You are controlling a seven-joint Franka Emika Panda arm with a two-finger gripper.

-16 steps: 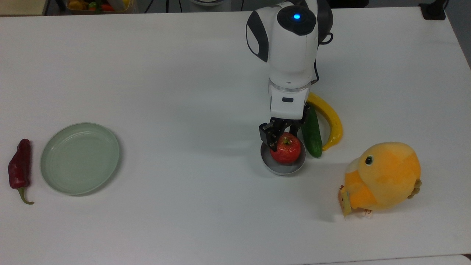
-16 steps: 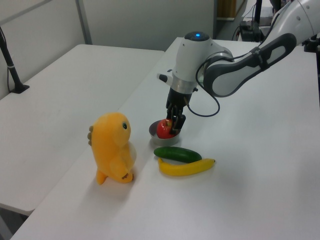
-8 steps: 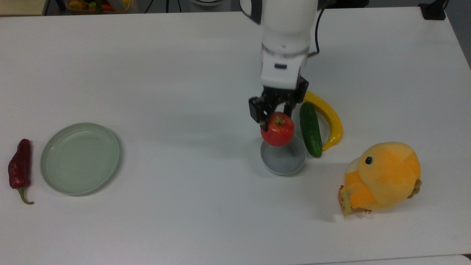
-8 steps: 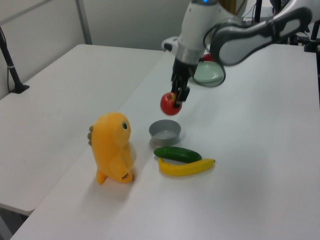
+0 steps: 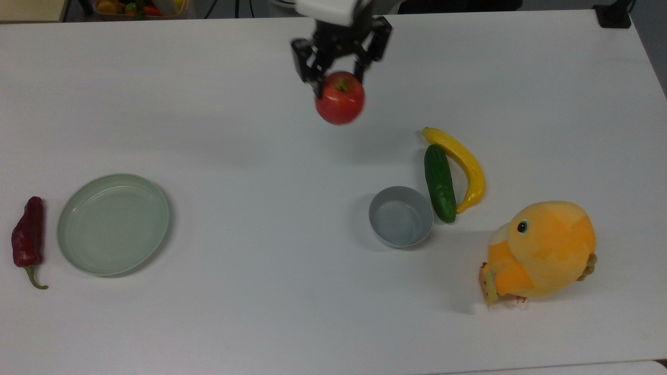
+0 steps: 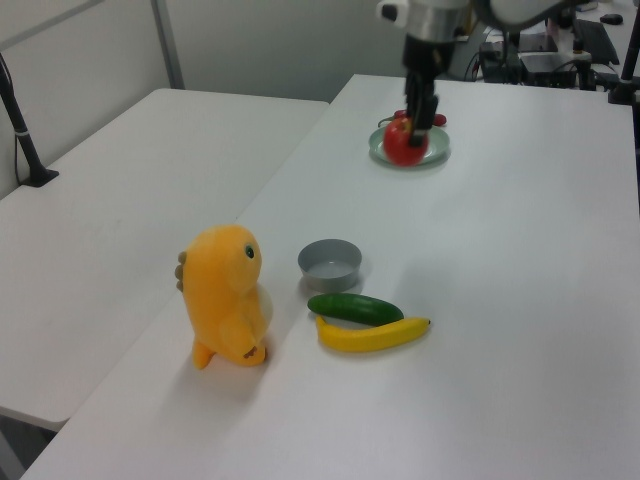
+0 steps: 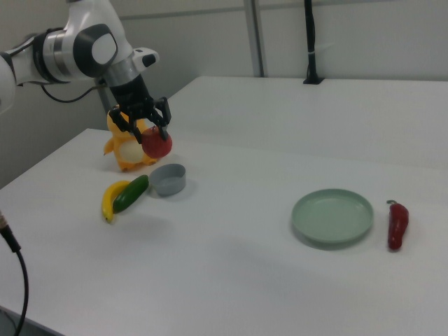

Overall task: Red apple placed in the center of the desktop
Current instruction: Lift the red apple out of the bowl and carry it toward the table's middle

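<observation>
One red apple [image 5: 340, 103] hangs pinched under claw [image 5: 336, 78].

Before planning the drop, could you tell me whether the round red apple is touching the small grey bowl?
Apart: the top view shows the red apple lifted clear of the grey bowl.

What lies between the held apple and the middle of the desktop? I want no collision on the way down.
Nothing visible does. The gripper holds the red apple in the air, and the desktop between the green plate and grey bowl is bare.
</observation>
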